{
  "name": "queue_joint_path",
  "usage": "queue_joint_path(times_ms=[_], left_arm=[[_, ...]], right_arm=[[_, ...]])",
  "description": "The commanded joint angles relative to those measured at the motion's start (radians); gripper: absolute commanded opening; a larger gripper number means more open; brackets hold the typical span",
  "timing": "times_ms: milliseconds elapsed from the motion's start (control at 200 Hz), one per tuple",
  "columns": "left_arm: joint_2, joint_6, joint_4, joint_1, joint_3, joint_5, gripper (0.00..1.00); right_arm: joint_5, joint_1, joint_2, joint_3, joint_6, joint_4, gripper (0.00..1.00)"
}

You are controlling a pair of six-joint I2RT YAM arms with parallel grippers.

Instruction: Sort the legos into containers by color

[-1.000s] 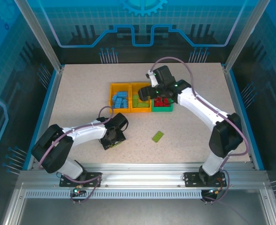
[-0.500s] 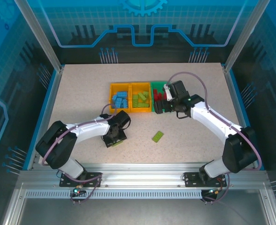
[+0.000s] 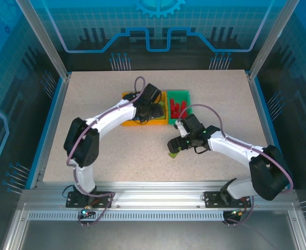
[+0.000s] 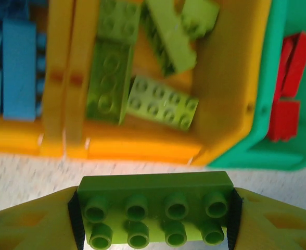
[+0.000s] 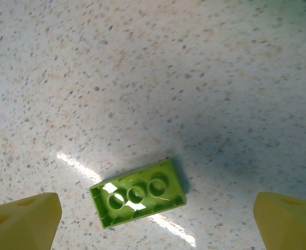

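The left gripper [image 4: 153, 211] is clamping the held lime brick [image 4: 154, 194] by its short ends. Just ahead of it, the middle orange-yellow bin [image 4: 231, 104] is holding blurred lime legos [image 4: 162, 101]. The frame is cropping the blue-filled bin [image 4: 17, 133] on its left and the green bin [image 4: 246, 151] on its right. The right gripper [image 5: 154, 221] is hanging spread wide, its fingertips cropped. The loose lime brick [image 5: 137, 199] is lying hollow-side-up between them on the table [image 5: 194, 62], untouched.

Held lime brick [image 4: 155, 211]: eight studs showing, clamped in left pincer [image 4: 154, 219], at 6 o'clock of middle bin [image 4: 220, 94].
Loose lime brick [image 5: 137, 194]: hollow side up, flat on bench [image 5: 142, 62].
Left bin [image 4: 23, 133]: orange-yellow, blue bricks [image 4: 18, 67].
Middle bin: orange-yellow, lime bricks [image 4: 163, 101].
Green bin [image 4: 267, 151]: 3 o'clock end, red bricks [image 4: 285, 117].
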Motion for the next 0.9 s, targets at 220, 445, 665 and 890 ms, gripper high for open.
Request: queue_joint_path(times_ms=[220,445,665,890], left_arm=[[0.236,0.108,-0.078,0.096,0.297,0.087,0.66],[0.279,0.092,-0.056,0.118,0.323,0.136,0.73],[0.267,0.084,-0.035,0.118,0.312,0.174,0.87],[0.215,0.073,-0.023,0.119,0.281,0.194,0.99]], right_arm=[[-0.01,0.116,0.119,0.047,-0.106,-0.037,1.0],[0.032,0.138,0.236,0.165,-0.125,-0.114,1.0],[0.097,0.168,0.3,0.237,-0.109,-0.204,0.99],[0.15,0.187,0.292,0.246,-0.076,-0.264,0.99]])
